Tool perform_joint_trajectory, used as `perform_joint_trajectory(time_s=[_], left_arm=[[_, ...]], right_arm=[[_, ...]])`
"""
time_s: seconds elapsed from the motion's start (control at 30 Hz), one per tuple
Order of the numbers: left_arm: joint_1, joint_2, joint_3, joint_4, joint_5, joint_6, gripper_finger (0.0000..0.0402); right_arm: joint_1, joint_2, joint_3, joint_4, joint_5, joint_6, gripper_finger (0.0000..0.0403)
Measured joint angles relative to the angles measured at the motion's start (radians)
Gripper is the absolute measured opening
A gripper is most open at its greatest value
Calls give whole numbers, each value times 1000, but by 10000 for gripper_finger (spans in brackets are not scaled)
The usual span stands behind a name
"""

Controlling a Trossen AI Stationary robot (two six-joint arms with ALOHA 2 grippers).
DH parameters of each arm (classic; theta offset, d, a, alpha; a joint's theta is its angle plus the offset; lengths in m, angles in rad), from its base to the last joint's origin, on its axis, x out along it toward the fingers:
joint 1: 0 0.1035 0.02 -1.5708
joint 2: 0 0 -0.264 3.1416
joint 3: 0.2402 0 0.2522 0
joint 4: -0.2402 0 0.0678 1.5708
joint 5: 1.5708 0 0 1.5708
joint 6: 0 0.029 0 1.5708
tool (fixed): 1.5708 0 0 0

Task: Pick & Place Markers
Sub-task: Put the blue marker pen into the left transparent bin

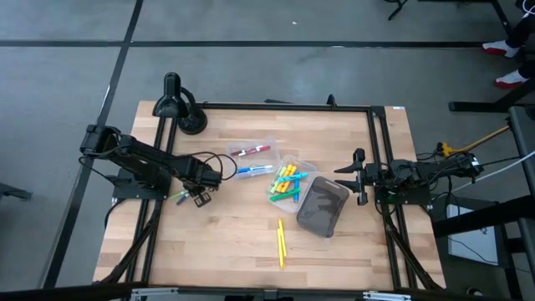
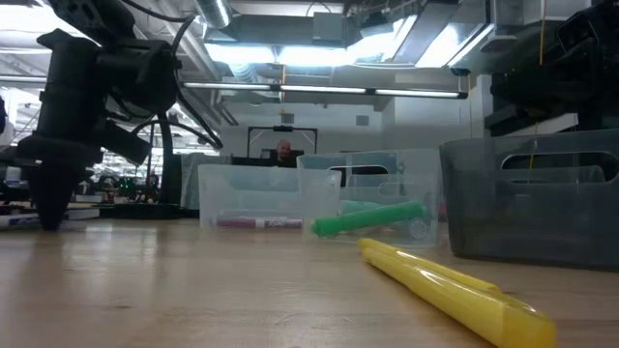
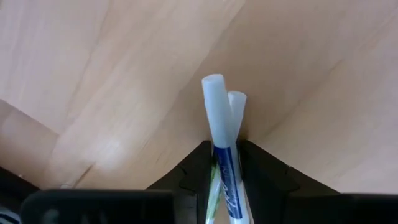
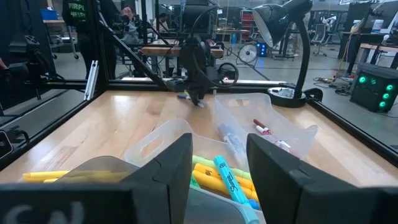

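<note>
My left gripper [image 1: 201,194] stood over the bare table [image 1: 226,242] at about 9 o'clock from the clear trays [image 1: 261,159]. It was open around a marker [image 3: 219,124] with a pale cap and blue print on its barrel. A second pale cap showed just behind the first; it was another marker's. In the high view a green tip and a blue tip were visible beside the fingers.

My right gripper [image 1: 359,174] waited at the table's 3 o'clock edge, fingers [image 4: 163,168] spread apart, just beside the dark bin [image 1: 323,206].

The remaining markers lay as follows: a red one [image 1: 251,151] and a blue one [image 1: 253,171] in the far tray, a mixed heap [image 1: 286,186] in the near tray, and two yellow ones [image 1: 281,241] on the table at 6 o'clock from the trays. The bin's contents could not be made out. A lamp [image 1: 177,102] stood at the 11 o'clock corner.
</note>
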State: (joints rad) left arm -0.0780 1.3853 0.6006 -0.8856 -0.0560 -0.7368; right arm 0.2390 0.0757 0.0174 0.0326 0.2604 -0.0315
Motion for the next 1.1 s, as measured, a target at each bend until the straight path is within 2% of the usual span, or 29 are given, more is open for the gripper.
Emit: perform_joint_trajectory(time_s=[0.53, 0.8, 1.1], left_arm=[[0, -9, 1, -5, 13, 0, 63], [-1, -37, 3, -5, -38, 0, 61], [-1, -106, 3, -5, -62, 2, 37]], right_arm=[[0, 0, 0, 0, 0, 0, 152], [0, 0, 0, 0, 0, 0, 152], [0, 0, 0, 0, 0, 0, 152]])
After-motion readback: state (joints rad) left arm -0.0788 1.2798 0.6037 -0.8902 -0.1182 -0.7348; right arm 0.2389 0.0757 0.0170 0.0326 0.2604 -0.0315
